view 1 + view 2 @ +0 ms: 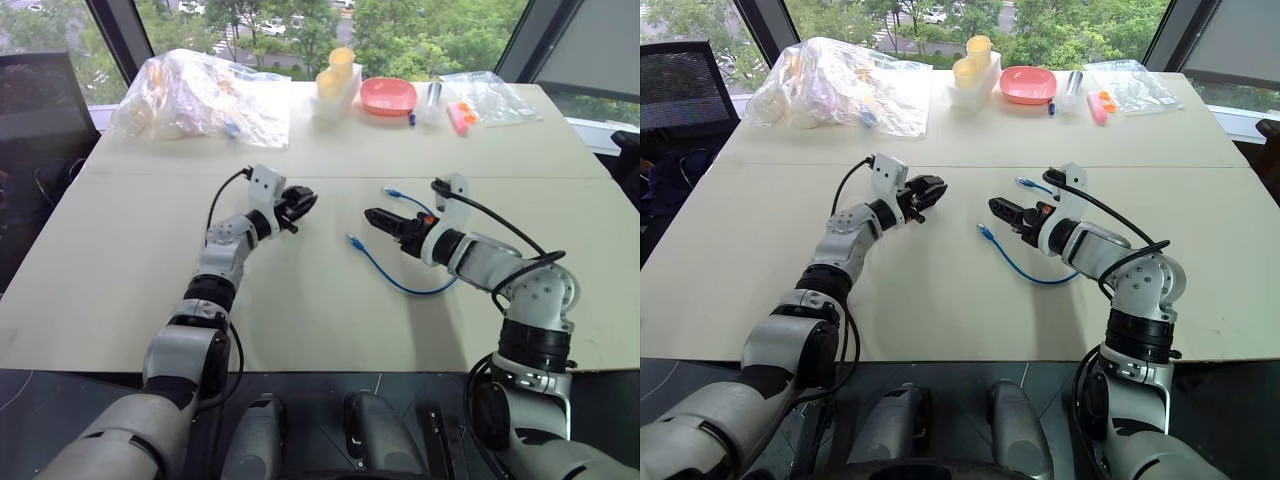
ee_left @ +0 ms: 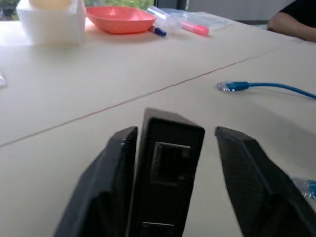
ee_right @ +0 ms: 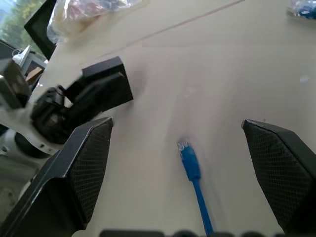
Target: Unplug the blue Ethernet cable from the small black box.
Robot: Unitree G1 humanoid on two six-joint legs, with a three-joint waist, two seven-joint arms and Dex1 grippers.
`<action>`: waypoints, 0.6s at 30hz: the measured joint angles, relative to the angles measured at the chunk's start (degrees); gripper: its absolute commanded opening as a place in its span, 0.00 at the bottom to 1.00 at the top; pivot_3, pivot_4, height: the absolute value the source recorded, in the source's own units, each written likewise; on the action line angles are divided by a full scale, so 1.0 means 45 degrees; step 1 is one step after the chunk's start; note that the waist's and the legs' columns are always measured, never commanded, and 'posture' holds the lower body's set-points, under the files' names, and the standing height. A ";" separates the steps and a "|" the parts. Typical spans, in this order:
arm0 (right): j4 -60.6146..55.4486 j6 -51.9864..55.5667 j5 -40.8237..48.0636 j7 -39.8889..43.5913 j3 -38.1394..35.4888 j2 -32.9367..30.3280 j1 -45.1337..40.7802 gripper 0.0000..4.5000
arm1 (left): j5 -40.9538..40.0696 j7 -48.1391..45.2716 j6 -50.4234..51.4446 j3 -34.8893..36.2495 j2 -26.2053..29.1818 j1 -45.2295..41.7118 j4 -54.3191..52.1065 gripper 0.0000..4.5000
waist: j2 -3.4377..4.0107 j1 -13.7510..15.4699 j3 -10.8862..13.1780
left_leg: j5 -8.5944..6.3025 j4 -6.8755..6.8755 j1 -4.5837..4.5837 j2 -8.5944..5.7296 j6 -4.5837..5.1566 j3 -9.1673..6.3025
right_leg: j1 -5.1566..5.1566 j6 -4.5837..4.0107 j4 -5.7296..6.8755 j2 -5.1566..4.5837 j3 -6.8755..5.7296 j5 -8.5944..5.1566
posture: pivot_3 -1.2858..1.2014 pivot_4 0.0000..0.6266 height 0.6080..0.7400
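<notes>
- Lying free on the table (image 1: 300, 310), the blue Ethernet cable (image 1: 400, 282) is already out of the small black box (image 2: 165, 173); I judge the unplugging done.
- Left gripper (image 1: 297, 208), at nine o'clock from the cable, has one finger against the matte, squarish box and the other apart, socket empty.
- Right gripper (image 1: 385, 222) gapes wide and empty over the thin, glossy cord's clear-blue plug.
- Next: setting the box down.

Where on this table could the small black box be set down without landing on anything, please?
Bare tabletop lies outside the left gripper and near the front edge. The centre holds the blue Ethernet cable; the far edge is crowded with plastic bags and a pink bowl.
</notes>
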 measured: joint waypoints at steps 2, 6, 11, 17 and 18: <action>0.0000 -0.0294 -0.0154 0.0174 0.0062 -0.0005 0.0080 0.97 | 0.0045 -0.0089 -0.0268 0.0000 0.0020 -0.0096 0.0274 0.95 | 0.0000 0.0005 0.0000 | 0.0000 0.0000 0.0000 0.0000 0.0000 0.0000 | 0.0000 0.0000 0.0000 0.0001 -0.0001 0.0000 | 0.52 0.24 1.00; -0.0004 -0.0754 -0.0496 0.0473 0.0248 -0.0013 0.0419 0.97 | 0.0152 -0.0275 -0.0474 0.0001 0.0279 -0.0283 0.0441 1.00 | 0.0000 -0.0001 0.0000 | 0.0000 0.0000 0.0001 0.0001 0.0001 0.0000 | 0.0002 0.0000 -0.0001 0.0001 0.0000 0.0000 | 0.52 0.24 1.00; -0.0489 -0.0946 -0.0601 0.0746 0.0346 -0.0049 0.0899 0.97 | -0.0111 -0.0517 0.0227 0.0162 0.1035 -0.0136 -0.0857 1.00 | 0.0000 -0.0025 0.0000 | -0.0001 -0.0001 -0.0001 0.0006 0.0001 -0.0003 | 0.0000 0.0000 -0.0001 0.0002 0.0000 0.0000 | 0.52 0.24 1.00; -0.2116 -0.2509 -0.1422 0.2276 0.0905 -0.1209 0.2608 0.97 | -0.2014 -0.0416 0.5109 0.0646 0.2876 0.3370 -0.9536 1.00 | 0.0013 -0.0153 -0.0006 | -0.0036 -0.0019 0.0012 0.0048 0.0053 -0.0016 | 0.0003 0.0015 -0.0009 -0.0012 0.0026 -0.0013 | 0.52 0.24 1.00; -0.2284 -0.2871 -0.1638 0.2507 0.0866 -0.1436 0.2958 0.97 | -0.2440 -0.0331 0.6143 0.0817 0.3154 0.4226 -1.0861 1.00 | 0.0013 -0.0171 -0.0006 | -0.0038 -0.0018 0.0015 0.0048 0.0055 -0.0018 | 0.0004 0.0017 -0.0007 -0.0014 0.0029 -0.0015 | 0.52 0.24 1.00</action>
